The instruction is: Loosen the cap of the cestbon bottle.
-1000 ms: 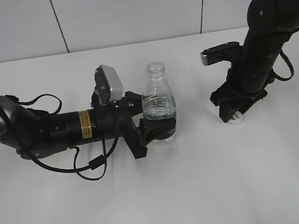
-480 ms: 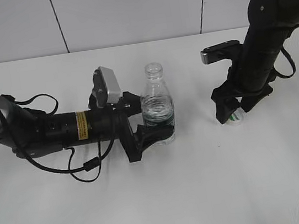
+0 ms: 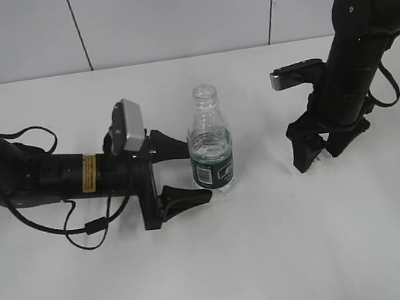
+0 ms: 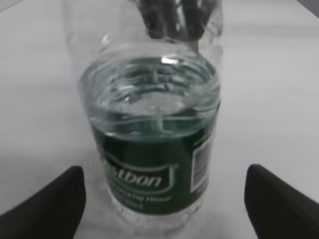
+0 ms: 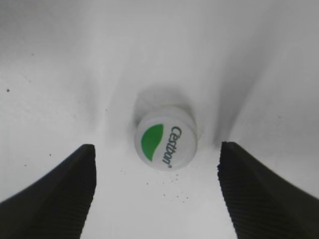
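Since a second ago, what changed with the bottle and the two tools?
The left tool let go of the cestbon bottle and backed off to the left, jaws wide open. The right tool opened and lifted off the cap, which lies on the table between its jaws. The bottle stayed upright and uncapped, shifted slightly left at most.

Bare table (image 3: 273,244) lay in front of the cestbon bottle (image 3: 210,142), left pincer (image 3: 180,169) flanked it, cap (image 5: 165,139) sat between right pincer's open jaws.
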`<control>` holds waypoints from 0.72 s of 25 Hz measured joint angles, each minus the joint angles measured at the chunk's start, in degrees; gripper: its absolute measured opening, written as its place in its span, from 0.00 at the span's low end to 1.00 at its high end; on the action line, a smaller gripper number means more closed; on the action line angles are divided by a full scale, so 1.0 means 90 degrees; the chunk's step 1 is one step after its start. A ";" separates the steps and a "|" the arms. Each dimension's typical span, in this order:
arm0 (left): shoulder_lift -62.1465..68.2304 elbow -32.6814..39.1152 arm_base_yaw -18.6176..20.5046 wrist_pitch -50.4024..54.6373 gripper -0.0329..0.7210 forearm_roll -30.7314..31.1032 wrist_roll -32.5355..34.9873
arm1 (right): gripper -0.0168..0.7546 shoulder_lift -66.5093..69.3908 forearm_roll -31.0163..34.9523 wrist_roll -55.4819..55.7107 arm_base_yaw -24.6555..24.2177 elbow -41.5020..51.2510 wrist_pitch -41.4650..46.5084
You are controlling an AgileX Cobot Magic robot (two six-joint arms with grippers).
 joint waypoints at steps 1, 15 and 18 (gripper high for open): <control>0.0000 0.0000 0.0094 0.0001 0.82 0.0099 -0.0061 | 0.78 0.0000 0.0000 0.0000 0.0000 0.0000 0.0033; -0.0611 0.0002 0.0870 0.0550 0.82 0.0888 -0.1369 | 0.78 -0.0427 0.0000 -0.0005 0.0000 0.0000 0.0258; -0.0920 0.0002 0.0870 0.1472 0.82 0.0870 -0.1607 | 0.78 -0.0663 -0.0006 -0.0005 0.0000 -0.0054 0.0170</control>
